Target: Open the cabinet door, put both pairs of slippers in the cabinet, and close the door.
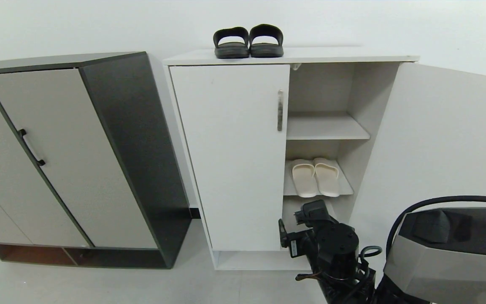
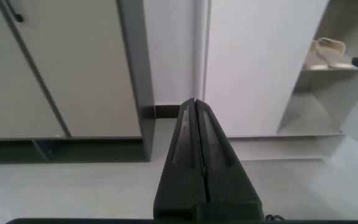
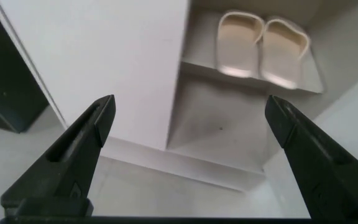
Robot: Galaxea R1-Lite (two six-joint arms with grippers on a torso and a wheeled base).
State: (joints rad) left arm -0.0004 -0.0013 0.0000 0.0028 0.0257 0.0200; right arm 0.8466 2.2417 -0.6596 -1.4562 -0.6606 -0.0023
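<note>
A pair of black slippers (image 1: 248, 41) stands on top of the white cabinet (image 1: 331, 54). Its right door (image 1: 441, 139) is swung wide open, and its left door (image 1: 230, 160) is closed. A pair of cream slippers (image 1: 315, 177) (image 3: 263, 45) (image 2: 328, 53) lies side by side on the middle shelf inside. My right gripper (image 3: 191, 118) (image 1: 310, 213) hangs low in front of the open compartment, below the cream slippers, open wide with nothing between its fingers. My left gripper (image 2: 196, 106) is shut on nothing, low over the floor in front of the cabinets.
A dark-framed cabinet (image 1: 133, 139) with grey doors stands to the left of the white one. The upper shelf (image 1: 325, 126) and bottom shelf (image 3: 222, 130) of the open compartment are bare. Grey floor (image 1: 99, 287) lies in front.
</note>
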